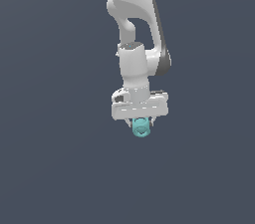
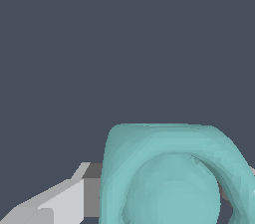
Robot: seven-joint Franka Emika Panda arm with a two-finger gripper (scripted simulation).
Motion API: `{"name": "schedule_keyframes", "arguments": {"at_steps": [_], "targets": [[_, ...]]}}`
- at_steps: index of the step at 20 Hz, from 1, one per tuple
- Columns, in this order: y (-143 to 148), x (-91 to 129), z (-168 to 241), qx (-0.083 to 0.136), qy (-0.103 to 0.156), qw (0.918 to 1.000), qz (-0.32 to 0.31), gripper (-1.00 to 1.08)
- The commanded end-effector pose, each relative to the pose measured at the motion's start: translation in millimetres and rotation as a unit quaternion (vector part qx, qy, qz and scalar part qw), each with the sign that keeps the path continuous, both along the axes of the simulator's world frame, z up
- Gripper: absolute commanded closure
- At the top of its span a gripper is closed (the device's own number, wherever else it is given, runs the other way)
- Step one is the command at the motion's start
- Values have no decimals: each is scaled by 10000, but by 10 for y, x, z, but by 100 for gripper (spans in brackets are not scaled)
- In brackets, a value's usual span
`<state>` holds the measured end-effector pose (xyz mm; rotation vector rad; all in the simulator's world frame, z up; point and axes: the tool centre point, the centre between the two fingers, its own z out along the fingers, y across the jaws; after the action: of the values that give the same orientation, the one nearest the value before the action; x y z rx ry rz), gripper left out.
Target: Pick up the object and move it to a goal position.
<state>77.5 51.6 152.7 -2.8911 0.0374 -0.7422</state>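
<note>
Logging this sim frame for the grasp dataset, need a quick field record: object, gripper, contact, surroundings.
object: teal block, rounded, ring and dome on its face
gripper: white gripper, pointing down, shut on the block
contact: one finger sits against the block's side in the wrist view; the other is mostly hidden
object position: just below the gripper body, between the fingers
surroundings: plain dark grey, no goal marker visible
arm: white Panda arm, reaching down from the top of the exterior view

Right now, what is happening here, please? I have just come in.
A white robot arm points its gripper straight down, with a small teal block between the fingers. In the wrist view the block fills the space beside one finger and seems gripped. Only a plain dark background surrounds it; no goal marker is visible.
</note>
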Motion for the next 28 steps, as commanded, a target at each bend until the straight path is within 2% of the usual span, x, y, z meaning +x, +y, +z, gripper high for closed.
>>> {"name": "schedule_keyframes", "arguments": {"at_steps": [1,8,15,22,28], "targets": [[15,144,207,74,-348,9993,89,108],[57,403,699,253,-1110,9930,299,108],[87,560,1149,409,-1753,9825,479,108],[109,654,1604,561,-2371,9676,656,108],[122,688,2021,699,-2920,9504,817,108]]}}
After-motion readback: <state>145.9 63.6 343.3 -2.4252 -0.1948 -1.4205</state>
